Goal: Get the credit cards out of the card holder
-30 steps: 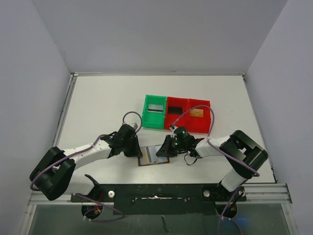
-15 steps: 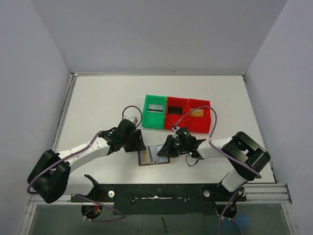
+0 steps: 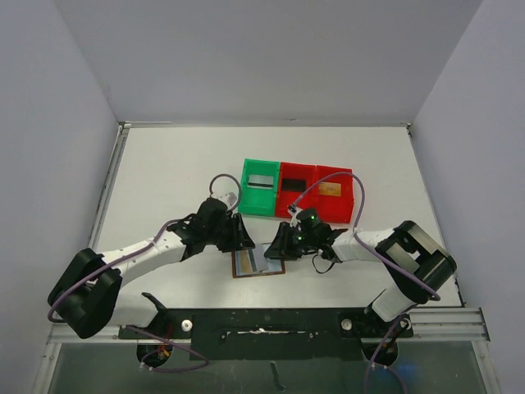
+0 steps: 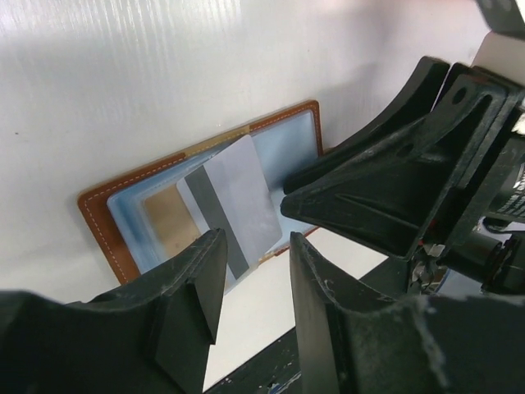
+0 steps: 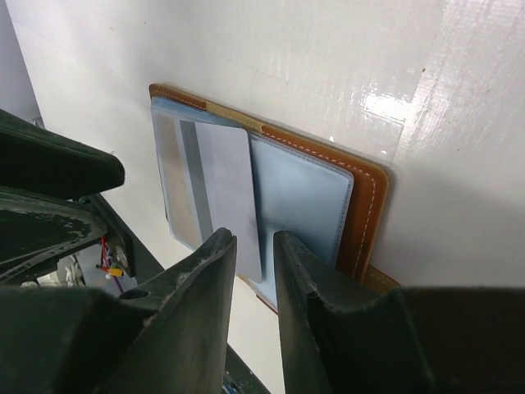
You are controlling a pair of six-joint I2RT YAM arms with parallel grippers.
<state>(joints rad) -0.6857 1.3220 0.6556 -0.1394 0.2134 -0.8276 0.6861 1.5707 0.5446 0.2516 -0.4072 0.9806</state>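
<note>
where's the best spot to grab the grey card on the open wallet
Pinch the grey card by its short end nearest the table's front edge, coming from that side: it lies flat on the card holder, and that end seems to overhang the brown border.

White table point(image 3: 164, 172), glossy w/ glare in both wrist views. Three open plastic trays in a row, side by side & touching, approx mid-table twd the far side: green tray point(image 3: 244, 193) on L, mid red tray point(image 3: 297, 168), R red tray point(image 3: 336, 212). Plain grey walls point(image 3: 262, 57) at back, L & R. Metal rail point(image 3: 447, 316) along near edge.
</note>
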